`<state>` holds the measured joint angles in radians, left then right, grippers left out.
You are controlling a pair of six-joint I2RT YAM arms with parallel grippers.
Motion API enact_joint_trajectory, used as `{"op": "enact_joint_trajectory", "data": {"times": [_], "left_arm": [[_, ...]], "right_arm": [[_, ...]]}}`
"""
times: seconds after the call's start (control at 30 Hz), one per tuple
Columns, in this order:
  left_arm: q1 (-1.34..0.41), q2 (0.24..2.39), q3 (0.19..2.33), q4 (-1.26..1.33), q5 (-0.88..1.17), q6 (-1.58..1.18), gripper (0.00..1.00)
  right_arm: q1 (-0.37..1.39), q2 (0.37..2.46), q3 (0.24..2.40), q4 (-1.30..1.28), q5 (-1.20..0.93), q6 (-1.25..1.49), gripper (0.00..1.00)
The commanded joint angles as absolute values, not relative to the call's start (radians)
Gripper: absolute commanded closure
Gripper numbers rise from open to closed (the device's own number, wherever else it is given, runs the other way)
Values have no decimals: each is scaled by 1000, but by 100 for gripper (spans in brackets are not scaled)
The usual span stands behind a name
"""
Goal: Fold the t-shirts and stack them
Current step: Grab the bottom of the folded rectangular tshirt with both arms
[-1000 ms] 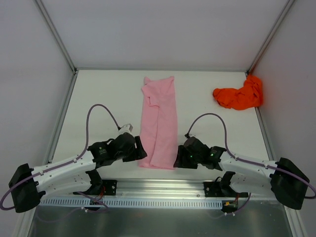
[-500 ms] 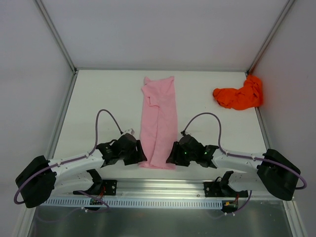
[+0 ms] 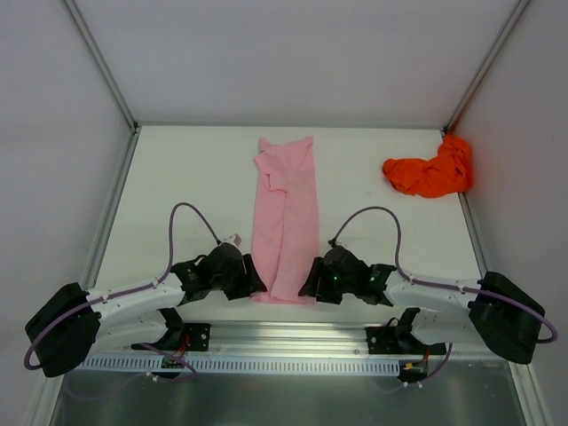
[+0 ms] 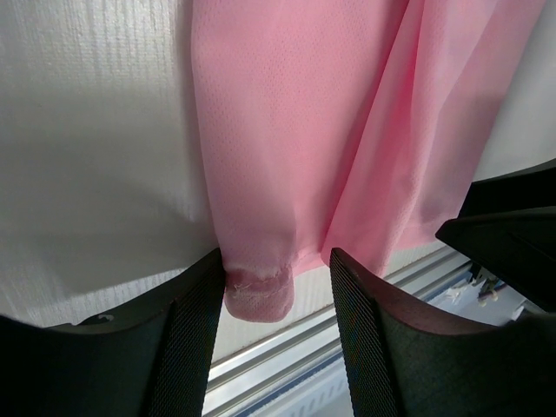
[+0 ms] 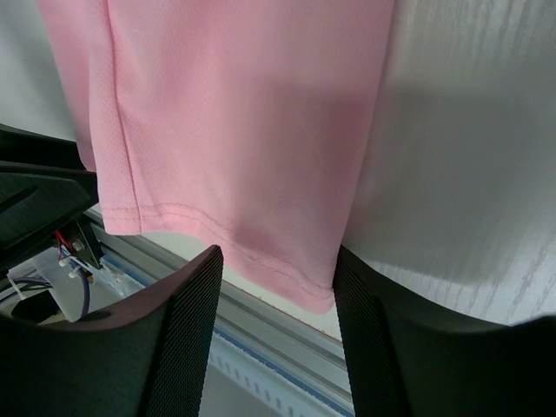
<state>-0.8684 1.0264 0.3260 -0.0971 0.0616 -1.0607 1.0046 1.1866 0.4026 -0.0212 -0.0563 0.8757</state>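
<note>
The pale pink t-shirt (image 3: 286, 222) lies folded into a long narrow strip down the middle of the table, its hem at the near edge. The orange-red t-shirt (image 3: 430, 173) sits crumpled at the back right. My left gripper (image 3: 252, 282) is at the strip's near left corner; in the left wrist view the gripper (image 4: 276, 300) stands open with the pink hem corner (image 4: 259, 291) between its fingers, against the left one. My right gripper (image 3: 309, 284) is at the near right corner; in the right wrist view the gripper (image 5: 278, 300) is open astride the pink hem (image 5: 287, 261).
A metal rail (image 3: 293, 337) runs along the table's near edge just in front of both grippers. White walls with metal posts (image 3: 102, 67) enclose the table at the left, back and right.
Both grippers have moved inward to the pink strip's near corners. The left jaws have narrowed a little. Neither shirt has moved.
</note>
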Motion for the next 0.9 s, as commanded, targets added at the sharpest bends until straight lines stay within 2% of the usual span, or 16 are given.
{"op": "enact_joint_trajectory", "data": {"times": [0.0,0.23,0.5,0.57,0.63,0.67,0.77,0.8,0.83,0.87], "left_arm": [[-859,1065,301,-164,97,-1060,49],[-859,1031,331,-268,66,-1026,51],[-859,1078,328,-255,92,-1008,56],[-859,1086,330,-247,94,-1006,56],[-861,1092,328,-242,95,-1003,60],[-861,1094,325,-242,97,-1002,62],[-861,1101,322,-239,101,-996,76],[-859,1101,322,-238,104,-994,86],[-861,1100,321,-236,107,-993,92],[-859,1100,319,-232,107,-992,97]], "right_arm": [[1026,1197,354,-288,-26,885,43],[1028,1150,362,-403,35,881,46],[1028,1275,408,-336,46,862,50],[1028,1299,417,-330,54,862,54],[1028,1308,414,-314,58,865,57],[1028,1315,414,-311,58,865,62],[1028,1321,411,-308,64,870,70],[1026,1321,411,-308,64,871,73],[1028,1321,410,-305,64,871,77],[1028,1319,410,-305,66,871,87]]}}
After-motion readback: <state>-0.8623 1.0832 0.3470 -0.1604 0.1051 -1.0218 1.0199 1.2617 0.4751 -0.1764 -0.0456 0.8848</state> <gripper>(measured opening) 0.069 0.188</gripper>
